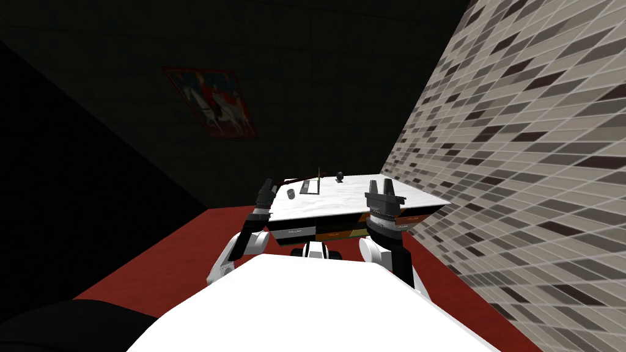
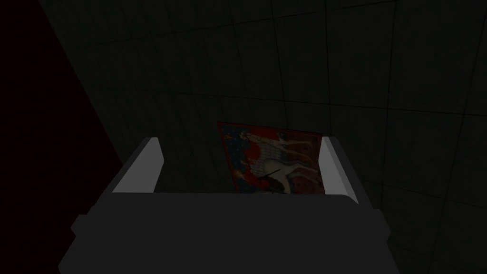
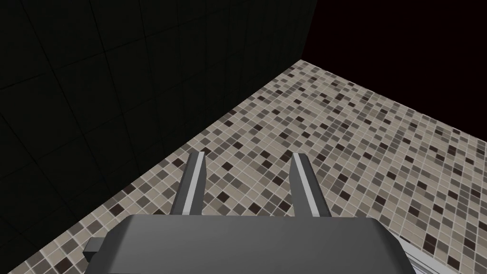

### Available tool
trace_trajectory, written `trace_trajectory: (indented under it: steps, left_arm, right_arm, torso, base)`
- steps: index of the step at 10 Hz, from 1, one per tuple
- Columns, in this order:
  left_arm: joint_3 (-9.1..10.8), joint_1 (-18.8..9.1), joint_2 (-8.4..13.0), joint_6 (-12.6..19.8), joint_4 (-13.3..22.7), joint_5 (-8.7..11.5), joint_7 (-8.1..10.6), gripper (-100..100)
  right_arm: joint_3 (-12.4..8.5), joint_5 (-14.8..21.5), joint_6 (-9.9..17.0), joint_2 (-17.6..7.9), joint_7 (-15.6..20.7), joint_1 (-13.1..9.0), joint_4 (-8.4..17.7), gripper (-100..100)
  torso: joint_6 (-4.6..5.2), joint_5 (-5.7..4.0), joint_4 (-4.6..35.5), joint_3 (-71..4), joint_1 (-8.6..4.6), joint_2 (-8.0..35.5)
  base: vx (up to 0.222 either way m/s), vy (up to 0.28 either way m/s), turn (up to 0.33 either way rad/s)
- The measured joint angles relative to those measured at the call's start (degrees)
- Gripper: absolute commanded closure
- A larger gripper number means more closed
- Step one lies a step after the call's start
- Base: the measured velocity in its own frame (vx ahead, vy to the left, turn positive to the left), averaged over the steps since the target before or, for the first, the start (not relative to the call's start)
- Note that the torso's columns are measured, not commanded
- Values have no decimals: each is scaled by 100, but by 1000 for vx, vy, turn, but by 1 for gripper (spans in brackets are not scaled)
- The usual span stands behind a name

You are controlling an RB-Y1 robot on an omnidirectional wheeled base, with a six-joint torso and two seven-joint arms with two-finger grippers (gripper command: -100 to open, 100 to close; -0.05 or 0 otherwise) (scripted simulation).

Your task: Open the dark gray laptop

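Observation:
The dark gray laptop [image 1: 310, 186] lies on the far part of a white desk top [image 1: 342, 198]; a thin dark panel stands upright along its right side. My left gripper [image 1: 267, 185] hovers at the desk's left edge, short of the laptop, and its fingers [image 2: 142, 166] stand open with nothing between them. My right gripper [image 1: 380, 186] is raised over the desk's right part, well to the right of the laptop. In the right wrist view the right gripper [image 3: 248, 183] is open and empty.
A small dark cup [image 1: 291, 194] stands left of the laptop and a dark round object [image 1: 339, 177] behind it. Drawers [image 1: 330, 232] line the desk's front. A tiled wall [image 1: 526, 171] runs along the right, a dark wall with a red picture [image 1: 211, 104] behind. The floor [image 1: 165, 256] is red.

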Motion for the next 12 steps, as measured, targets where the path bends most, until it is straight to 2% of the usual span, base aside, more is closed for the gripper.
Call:
trace_trajectory:
  steps: [3, 12]
  left_arm:
    - [228, -228, 117, 273, 346, -141, -94, -100]
    - [771, -1000, 188, 1067, 1397, -595, -435, -100]
  right_arm:
    - [0, 0, 0, 0, 0, 0, 0, 0]
    - [-1, 0, 0, 0, 0, 0, 0, 0]
  torso:
    - [-2, 2, 1, 2, 6, 3]
    - [-3, 3, 1, 3, 11, 5]
  base:
    - [14, -108, -128]
    - [23, -89, -135]
